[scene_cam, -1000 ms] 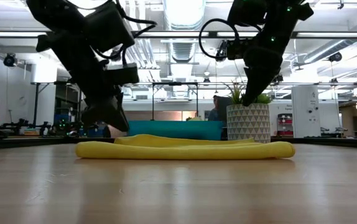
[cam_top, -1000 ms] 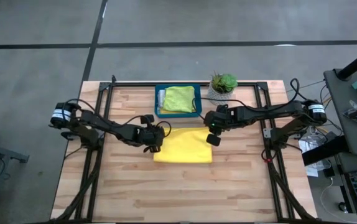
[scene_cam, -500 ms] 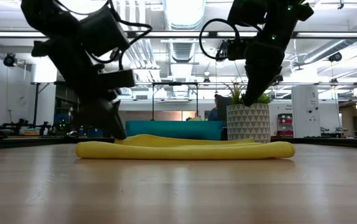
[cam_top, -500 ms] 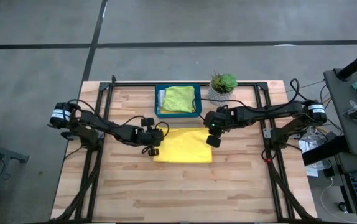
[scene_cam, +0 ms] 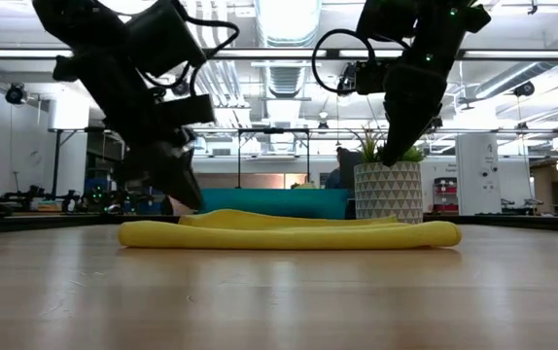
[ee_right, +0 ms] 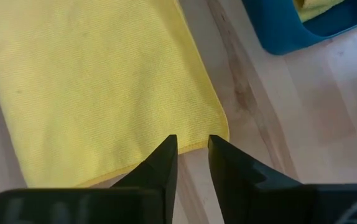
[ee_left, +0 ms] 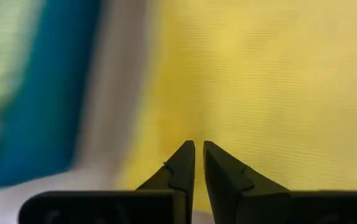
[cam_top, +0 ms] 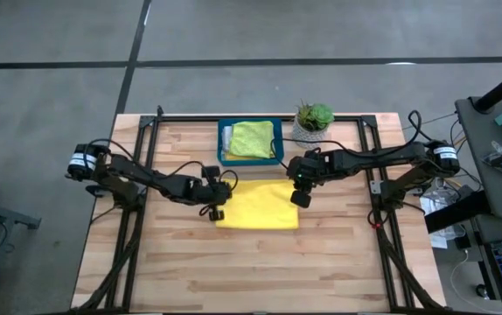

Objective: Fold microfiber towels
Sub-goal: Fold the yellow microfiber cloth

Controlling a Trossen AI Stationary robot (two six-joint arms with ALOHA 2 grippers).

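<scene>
We take the rigid teal rectangular tray (cam_top: 250, 160) as our mark: a lime green microfiber towel (cam_top: 253, 138) lies inside it. Right of it stands the small potted plant in a white patterned pot (cam_top: 314, 119). Just before it, on the wooden slatted table (cam_top: 260, 262), lies the folded yellow microfiber towel (cam_top: 257, 205), with the left gripper (cam_top: 217, 210) at its left edge and the right gripper (cam_top: 300, 194) at its right corner.

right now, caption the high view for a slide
Both tools, left and right, poised at opposite ends of a yellow towel on the table.
</scene>
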